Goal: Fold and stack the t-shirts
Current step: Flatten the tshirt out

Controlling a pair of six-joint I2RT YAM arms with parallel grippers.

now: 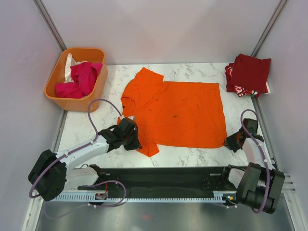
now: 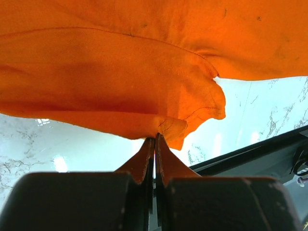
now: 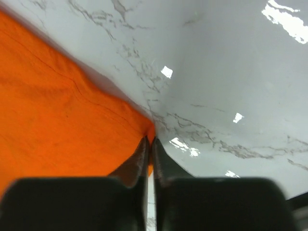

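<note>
In the top view the orange t-shirt [image 1: 178,113] lies flat on the table [image 1: 192,70], long axis left to right; the left gripper [image 1: 134,142] is at its near sleeve and the right gripper [image 1: 228,142] at its near hem corner. In the left wrist view the fingers [image 2: 142,161] are pressed together on the sleeve edge, and the cloth spreads away ahead of them. In the right wrist view the fingers [image 3: 134,163] pinch the hem corner, with the cloth lying to their left.

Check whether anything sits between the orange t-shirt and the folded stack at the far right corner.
Nothing visible does: only bare marble table separates the orange t-shirt from the folded stack. The left gripper and right gripper both pinch its near edge.
</note>
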